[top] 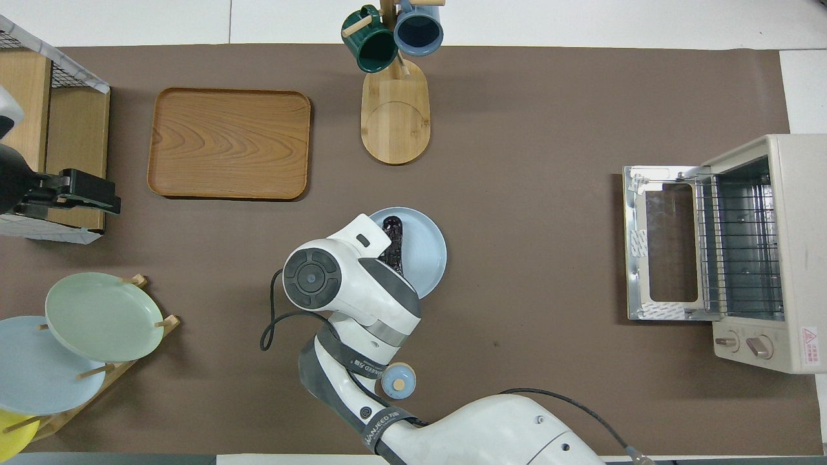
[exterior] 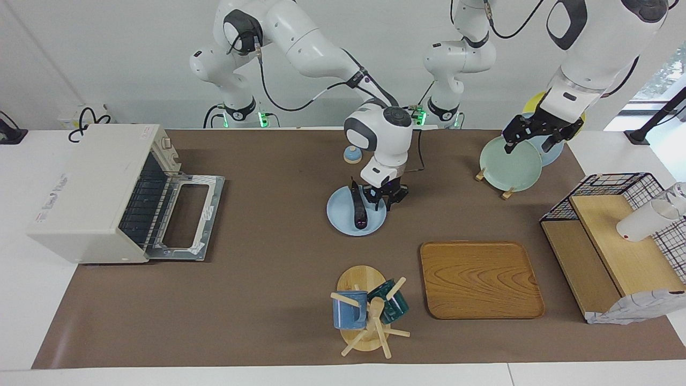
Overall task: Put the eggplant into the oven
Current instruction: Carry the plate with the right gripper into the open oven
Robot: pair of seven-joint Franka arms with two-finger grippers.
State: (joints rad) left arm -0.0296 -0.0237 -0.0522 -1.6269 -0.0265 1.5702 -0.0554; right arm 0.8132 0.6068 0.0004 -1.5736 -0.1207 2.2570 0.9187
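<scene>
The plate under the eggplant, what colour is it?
Light blue. The plate shows best in the facing view, with the dark purple eggplant lying on it.

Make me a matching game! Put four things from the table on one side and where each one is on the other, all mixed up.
Things:
1. eggplant
2. blue mug
3. oven
4. green plate

Places or states:
A. hangs on the wooden mug tree
B. door dropped open
C. lies on the light blue plate
D. stands in the wooden plate rack

Pairs: 1-C, 2-A, 3-B, 4-D
</scene>
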